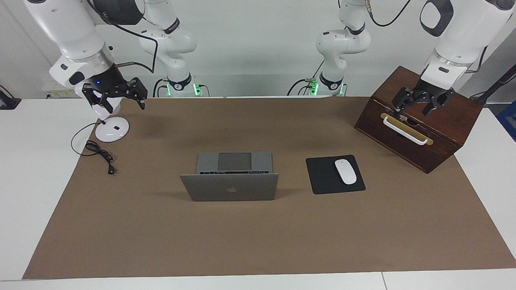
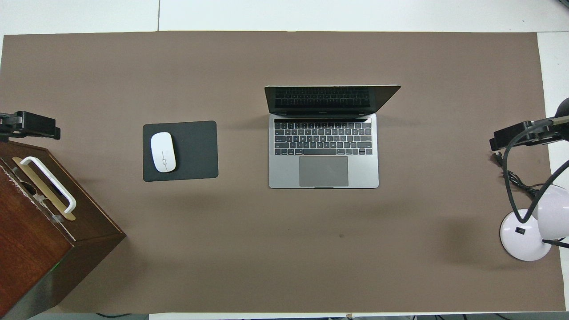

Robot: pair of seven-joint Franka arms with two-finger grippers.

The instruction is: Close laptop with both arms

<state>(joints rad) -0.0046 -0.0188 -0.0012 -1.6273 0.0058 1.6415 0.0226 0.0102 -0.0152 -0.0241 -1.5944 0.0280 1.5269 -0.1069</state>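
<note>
At frame centre, laptop (image 1: 229,179) stands open, untouched. Left gripper (image 1: 421,102) upper right and right gripper (image 1: 115,94) upper left hang with jaws spread, empty. Next: both approach the lid.

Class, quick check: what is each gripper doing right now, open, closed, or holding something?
Left gripper: open, holding nothing, over the wooden box.
Right gripper: open, holding nothing, over the desk lamp.
The laptop is open and untouched.

White mouse (image 1: 345,171) on black mouse pad (image 1: 322,177), wooden box (image 1: 443,121), desk lamp (image 1: 112,129)
</note>
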